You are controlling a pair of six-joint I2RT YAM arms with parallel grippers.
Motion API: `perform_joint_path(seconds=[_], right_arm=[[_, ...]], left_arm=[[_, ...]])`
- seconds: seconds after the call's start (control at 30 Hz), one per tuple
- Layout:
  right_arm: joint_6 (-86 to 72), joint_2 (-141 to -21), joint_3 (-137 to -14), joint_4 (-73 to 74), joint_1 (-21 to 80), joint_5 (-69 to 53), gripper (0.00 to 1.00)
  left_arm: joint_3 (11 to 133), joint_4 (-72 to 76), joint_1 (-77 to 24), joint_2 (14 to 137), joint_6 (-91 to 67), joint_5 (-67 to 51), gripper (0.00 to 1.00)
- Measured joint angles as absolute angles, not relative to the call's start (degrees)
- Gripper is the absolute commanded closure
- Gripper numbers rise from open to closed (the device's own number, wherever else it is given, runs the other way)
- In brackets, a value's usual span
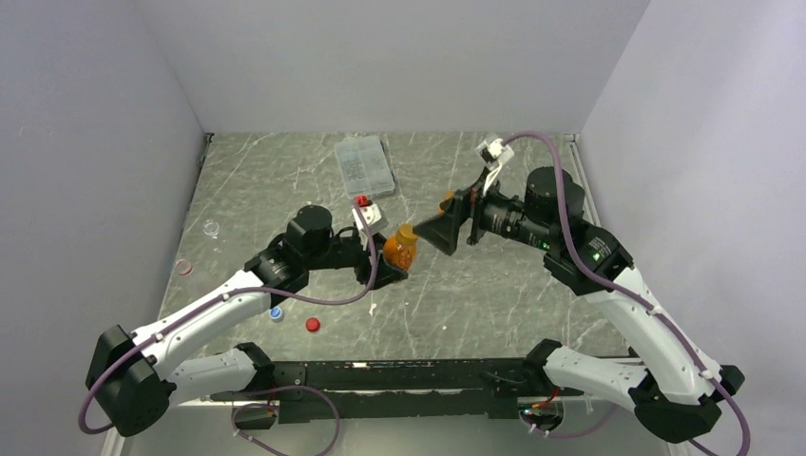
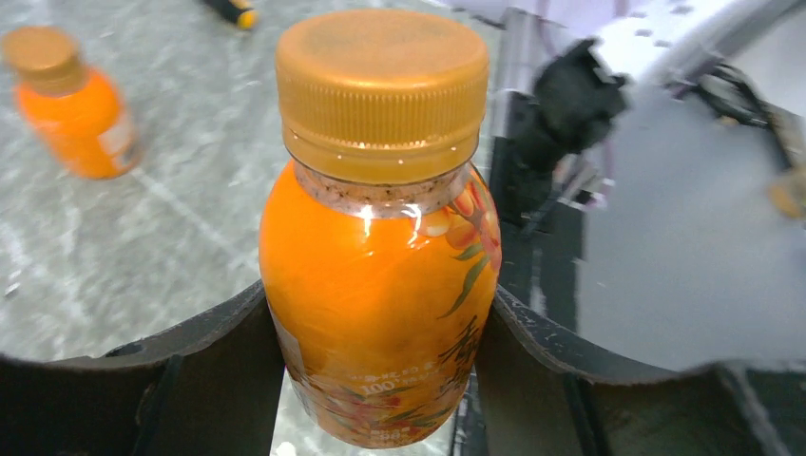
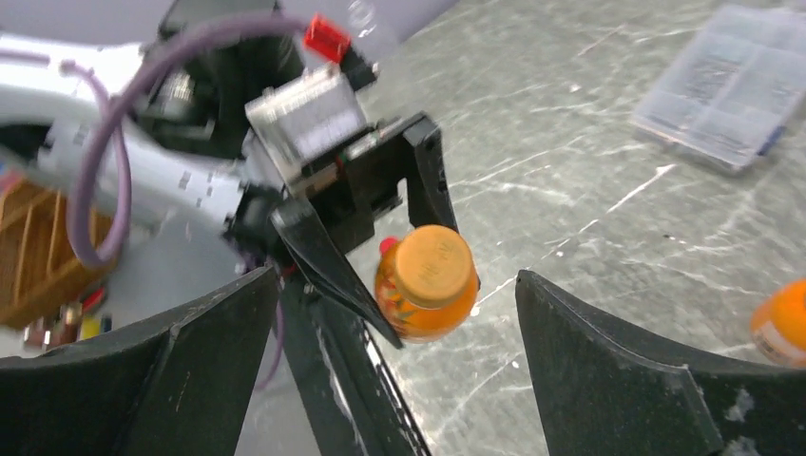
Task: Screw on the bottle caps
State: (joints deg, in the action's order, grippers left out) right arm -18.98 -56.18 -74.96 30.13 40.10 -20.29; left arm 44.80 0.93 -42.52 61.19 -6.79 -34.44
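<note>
My left gripper [image 1: 393,258] is shut on an orange bottle [image 1: 400,250] and holds it upright above the table. In the left wrist view its fingers clamp the bottle body [image 2: 380,313], and an orange cap [image 2: 380,85] sits on the neck. My right gripper [image 1: 440,233] is open and empty just right of that cap. In the right wrist view the capped bottle [image 3: 428,290] lies ahead between its spread fingers [image 3: 608,361], not touching them. A second capped orange bottle [image 2: 74,109] stands on the table beyond and also shows in the right wrist view [image 3: 784,323]. A blue-and-white cap [image 1: 276,313] and a red cap [image 1: 313,324] lie near the left arm.
A flat clear compartment box [image 1: 364,163] lies at the back centre and shows in the right wrist view [image 3: 732,85]. Two clear round dishes [image 1: 211,228] [image 1: 184,267] sit at the left side. Grey walls close in the table on three sides.
</note>
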Motion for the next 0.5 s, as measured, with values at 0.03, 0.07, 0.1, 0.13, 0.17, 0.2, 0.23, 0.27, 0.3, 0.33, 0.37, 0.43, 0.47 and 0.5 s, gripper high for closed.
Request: perform_joint_path(seconds=[0.03,0.07,0.1,0.13,0.17,0.2,0.23,0.27,0.3,0.33,0.37,0.43,0.47,0.5], right_arm=[[-17.34,-55.48,-73.71,29.67,39.66,-23.53,0.07],[-15.9,-55.13,-72.44,29.12,39.24,-26.81,0.1],[-14.96,-55.05,-71.48,28.73,38.96,-29.3,0.12],[-13.96,-55.09,-70.3,28.29,38.65,-32.82,0.14],[-13.34,-55.27,-69.63,28.1,38.57,-35.09,0.15],[-12.82,-55.61,-68.99,27.79,38.44,-37.91,0.17],[-12.38,-55.99,-68.58,27.49,38.39,-40.18,0.19],[-12.12,-56.34,-68.16,26.96,38.39,-42.41,0.21],[-11.94,-56.62,-67.83,26.39,38.39,-44.38,0.23],[-11.92,-56.86,-67.64,25.96,38.39,-46.04,0.25],[-11.9,-57.01,-67.51,25.41,38.39,-47.4,0.27],[-11.94,-57.14,-67.42,24.36,38.39,-49.63,0.31],[-11.94,-57.14,-67.42,23.92,38.39,-50.26,0.32],[-11.97,-57.17,-67.4,23.4,38.39,-51.05,0.33]], left_arm=[[44.6,1.72,-42.35,60.71,-7.46,-38.02,1.0],[44.53,2.31,-42.28,60.45,-7.99,-40.36,1.0],[44.51,3.11,-42.17,60.27,-8.69,-43.68,1.0],[44.49,4.01,-42.17,60.23,-9.37,-46.92,1.0],[44.47,4.73,-42.17,60.23,-10.11,-49.41,1.0],[44.42,5.58,-42.17,60.27,-10.87,-51.96,1.0],[44.29,6.55,-42.17,60.29,-11.75,-54.35,1.0],[44.25,7.25,-42.17,60.29,-12.43,-56.31,1.0],[44.25,7.92,-42.17,60.34,-13.1,-57.91,1.0],[44.25,8.58,-42.17,60.38,-13.52,-59.27,1.0],[44.25,9.06,-42.17,60.4,-14.11,-60.31,1.0],[44.25,9.61,-42.17,60.4,-14.61,-61.6,1.0],[44.25,9.82,-42.17,60.4,-14.79,-62.02,1.0],[44.25,9.96,-42.17,60.4,-14.83,-62.37,1.0]])
